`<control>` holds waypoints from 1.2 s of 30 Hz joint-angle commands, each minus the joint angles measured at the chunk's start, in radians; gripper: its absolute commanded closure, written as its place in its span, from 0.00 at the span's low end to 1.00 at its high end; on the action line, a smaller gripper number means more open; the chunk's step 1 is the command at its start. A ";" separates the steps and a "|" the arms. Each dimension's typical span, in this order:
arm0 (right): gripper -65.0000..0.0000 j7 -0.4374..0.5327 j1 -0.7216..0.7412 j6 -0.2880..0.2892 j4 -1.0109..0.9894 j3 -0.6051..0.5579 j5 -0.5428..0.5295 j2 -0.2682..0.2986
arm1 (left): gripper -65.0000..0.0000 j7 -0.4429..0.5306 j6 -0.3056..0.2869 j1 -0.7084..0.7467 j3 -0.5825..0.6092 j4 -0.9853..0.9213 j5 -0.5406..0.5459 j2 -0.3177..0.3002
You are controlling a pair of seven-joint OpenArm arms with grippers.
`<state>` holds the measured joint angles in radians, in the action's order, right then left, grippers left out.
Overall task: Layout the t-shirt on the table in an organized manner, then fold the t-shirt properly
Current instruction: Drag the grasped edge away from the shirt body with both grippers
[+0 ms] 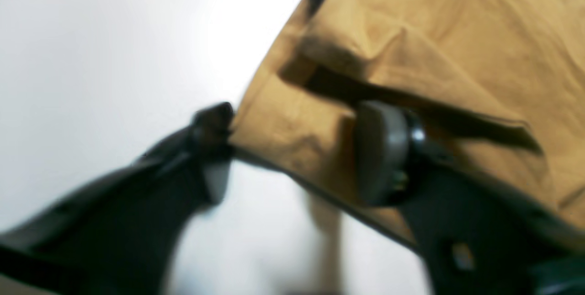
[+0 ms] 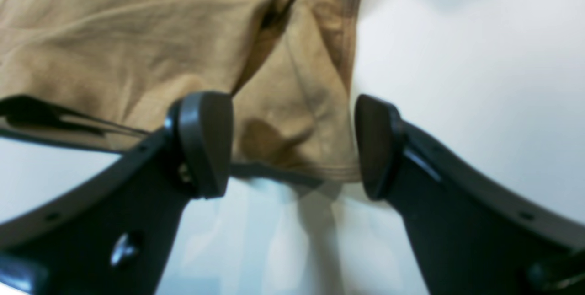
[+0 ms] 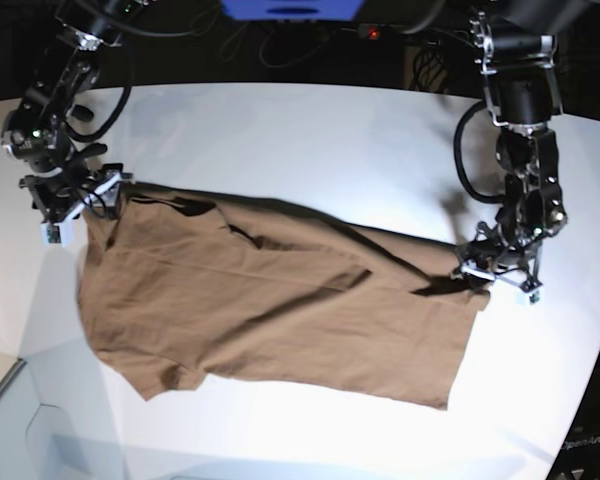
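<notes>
Plain brown t-shirt (image 3: pixel 270 300) – no print – on glossy white table (image 3: pixel 310 140); dark grey fingers (image 2: pixel 205 144).

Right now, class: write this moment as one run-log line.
t-shirt: spread on table, wrinkled | left gripper: open astride corner | right gripper: open astride corner

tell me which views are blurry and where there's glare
Left wrist view: motion-blurred, the claw and brown cloth t-shirt soft-edged, glossy white table glaring. Right wrist view: mildly soft. Base view: sharp, glare on the tabletop in front of the shirt.
</notes>
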<state>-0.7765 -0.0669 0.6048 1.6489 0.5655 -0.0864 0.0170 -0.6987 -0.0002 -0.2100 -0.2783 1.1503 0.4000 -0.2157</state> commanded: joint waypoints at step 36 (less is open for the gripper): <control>1.00 0.022 0.000 0.008 -0.082 0.098 -0.014 0.061 | 1.00 0.003 0.001 0.208 -0.006 0.257 0.006 -0.011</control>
<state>-0.7731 -0.0734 0.6064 1.5486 0.6609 -0.0940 0.0643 -0.7212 -0.0032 0.0147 -0.2794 1.3880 0.4091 -0.2146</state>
